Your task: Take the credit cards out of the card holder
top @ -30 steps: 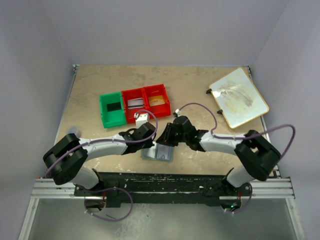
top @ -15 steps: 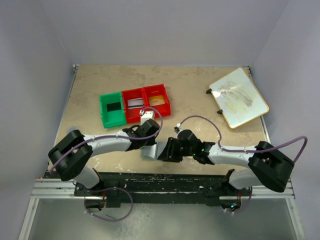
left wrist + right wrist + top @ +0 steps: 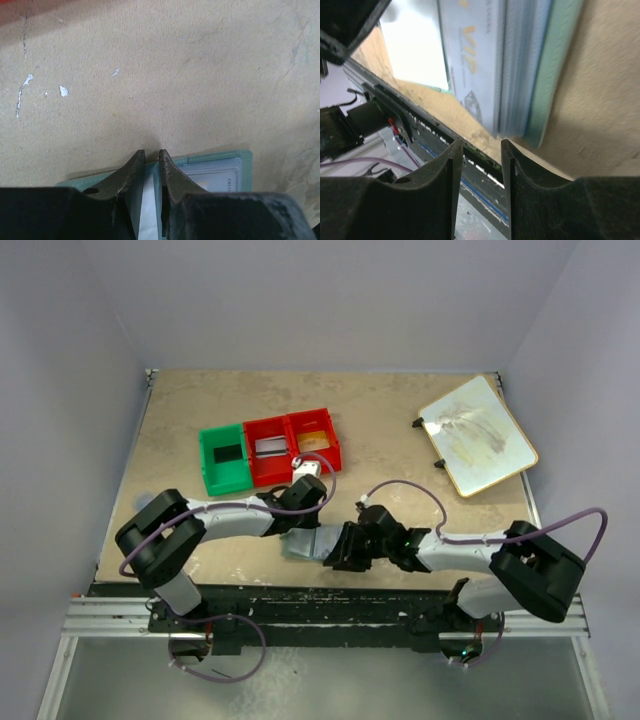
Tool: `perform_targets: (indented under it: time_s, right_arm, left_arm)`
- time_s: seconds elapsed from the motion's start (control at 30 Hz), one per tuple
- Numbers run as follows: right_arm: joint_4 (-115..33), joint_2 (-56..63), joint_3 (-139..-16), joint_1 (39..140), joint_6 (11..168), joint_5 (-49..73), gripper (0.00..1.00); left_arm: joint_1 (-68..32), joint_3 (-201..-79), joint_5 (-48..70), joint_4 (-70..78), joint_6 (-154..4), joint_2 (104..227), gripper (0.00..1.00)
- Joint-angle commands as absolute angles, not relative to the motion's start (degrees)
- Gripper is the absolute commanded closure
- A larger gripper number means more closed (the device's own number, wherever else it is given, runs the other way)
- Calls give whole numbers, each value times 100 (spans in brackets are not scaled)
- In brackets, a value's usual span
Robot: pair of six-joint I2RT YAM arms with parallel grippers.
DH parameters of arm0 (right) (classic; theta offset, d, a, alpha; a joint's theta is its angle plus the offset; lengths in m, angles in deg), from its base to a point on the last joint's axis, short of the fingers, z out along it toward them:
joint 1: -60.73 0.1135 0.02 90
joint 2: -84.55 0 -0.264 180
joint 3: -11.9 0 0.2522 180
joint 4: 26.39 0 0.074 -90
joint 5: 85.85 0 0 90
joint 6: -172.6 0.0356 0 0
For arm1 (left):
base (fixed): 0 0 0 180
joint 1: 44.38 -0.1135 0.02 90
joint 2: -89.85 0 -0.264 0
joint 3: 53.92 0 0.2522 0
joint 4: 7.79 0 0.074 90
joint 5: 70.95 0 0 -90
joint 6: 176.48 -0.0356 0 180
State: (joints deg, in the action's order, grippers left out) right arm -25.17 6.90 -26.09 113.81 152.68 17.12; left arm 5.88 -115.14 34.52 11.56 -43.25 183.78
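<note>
The card holder [image 3: 304,541] lies open near the table's front edge, teal-edged with pale blue pockets [image 3: 220,167]. A pale card marked VIP [image 3: 470,60] sits in one pocket. My left gripper [image 3: 151,153] hangs low over the holder's middle fold, jaws a narrow gap apart, with the holder's inside showing through the gap. My right gripper [image 3: 481,145] is open and empty, just off the holder's near corner [image 3: 540,125]. In the top view the left gripper [image 3: 295,523] is at the holder's far side and the right gripper [image 3: 335,552] at its right. A dark card [image 3: 228,453] lies in the green bin.
A green bin [image 3: 207,472] and two red bins [image 3: 292,426] stand in a row behind the holder; one holds a grey card [image 3: 268,447]. A large cream board [image 3: 478,435] lies at the back right. The table's front edge and rail [image 3: 410,135] are right beside my right fingers.
The left jaws have parted a little and its arm has shifted farther from the front. The right gripper has drawn off the holder toward the table's front edge and opened wider.
</note>
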Motion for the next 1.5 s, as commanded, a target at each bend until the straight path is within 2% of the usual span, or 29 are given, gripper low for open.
perform_targets:
  time_s: [0.0,0.23,0.73,1.0,1.17,1.3,1.47]
  right_arm:
    - [-1838,490,-2406,11089,15464,1709,59]
    - [-700,-112,-2424,10447,15531,2156,58]
    - [-1750,-824,-3903,9940,14289,2460,55]
    - [-1765,-1265,-4539,9915,13916,2591,55]
    - [-1990,-1518,-5001,9897,13582,2742,55]
    - [-2605,-1485,-5257,9870,13310,2383,55]
    - [-3741,-943,-5600,9845,12929,1297,52]
  left_arm:
    - [563,-11427,3316,1107,-4468,18347,85]
    - [563,-10850,3205,1038,-4193,17807,85]
    - [570,-10126,3255,1324,-3709,16764,83]
    - [672,-9367,2506,378,-3108,16307,81]
    - [962,-9329,2527,-74,-2841,16403,81]
    - [1171,-9564,2918,324,-2832,16442,81]
    - [1184,-9507,3561,917,-2752,15896,81]
